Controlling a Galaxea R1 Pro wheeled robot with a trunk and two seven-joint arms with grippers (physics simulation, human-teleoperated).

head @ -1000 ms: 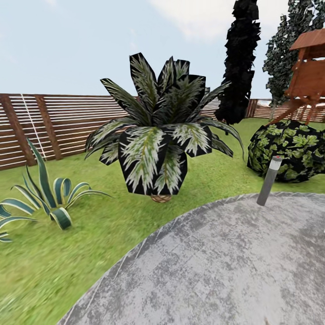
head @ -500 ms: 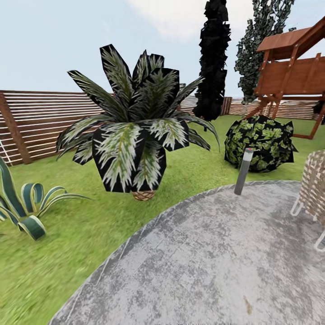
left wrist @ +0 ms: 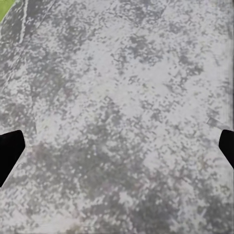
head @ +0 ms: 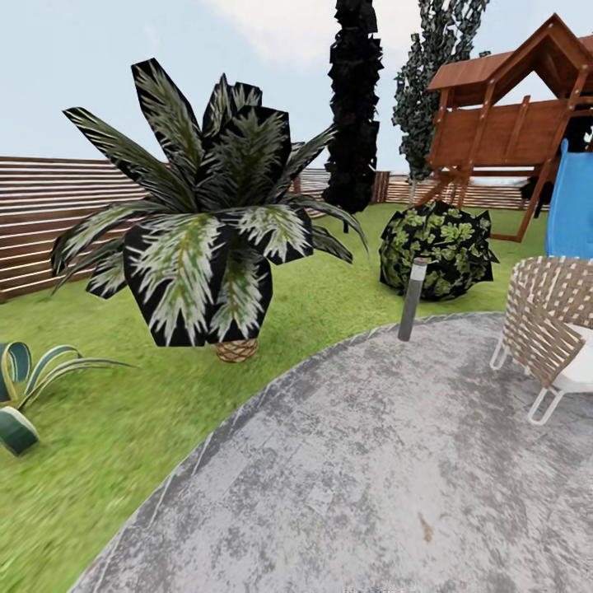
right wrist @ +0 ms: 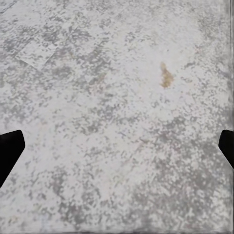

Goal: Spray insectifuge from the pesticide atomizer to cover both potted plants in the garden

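I stood on the grey patio, both hands hanging over bare stone. My left hand and right hand each had their fingers spread wide apart, holding nothing. The atomizer and the two small potted plants were nowhere among what I could see: a big palm, a bollard lamp, a bush, a wicker chair. The risk, I judged, was mistaking the lamp for the bottle, or rolling into the chair.
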